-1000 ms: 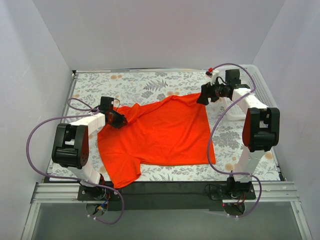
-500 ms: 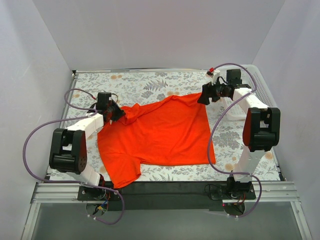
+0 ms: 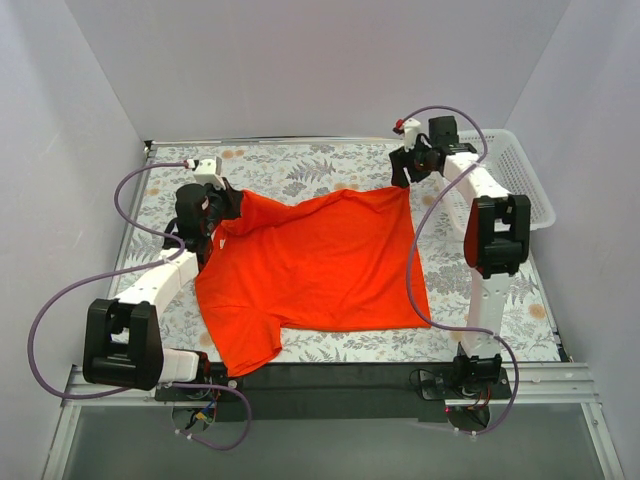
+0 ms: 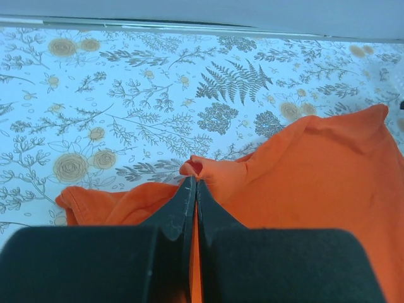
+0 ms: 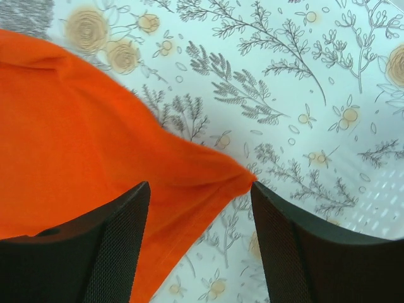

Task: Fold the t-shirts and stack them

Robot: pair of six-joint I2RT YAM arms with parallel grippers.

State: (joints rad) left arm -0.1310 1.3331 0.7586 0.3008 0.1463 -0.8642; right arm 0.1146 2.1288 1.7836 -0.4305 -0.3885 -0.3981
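One bright orange-red t-shirt (image 3: 315, 265) lies spread on the floral table. My left gripper (image 3: 222, 205) is shut on the shirt's far left shoulder and pinches a small fold of cloth (image 4: 192, 169) between its fingers (image 4: 180, 208). My right gripper (image 3: 402, 175) is open over the shirt's far right corner (image 5: 243, 181); the corner lies between its two wide-apart fingers (image 5: 117, 233), touching the right one. The shirt shows in the left wrist view (image 4: 315, 183) and in the right wrist view (image 5: 82, 139).
A white mesh basket (image 3: 515, 175) stands at the table's far right edge, behind the right arm. Purple cables loop off both arms. Grey walls close in the table on three sides. A sleeve (image 3: 240, 345) hangs near the front edge.
My left gripper has lifted and carried the shirt's left shoulder toward the far left. My right gripper has moved slightly toward the far edge at the right corner and has closed a little, with the corner between its fingers.
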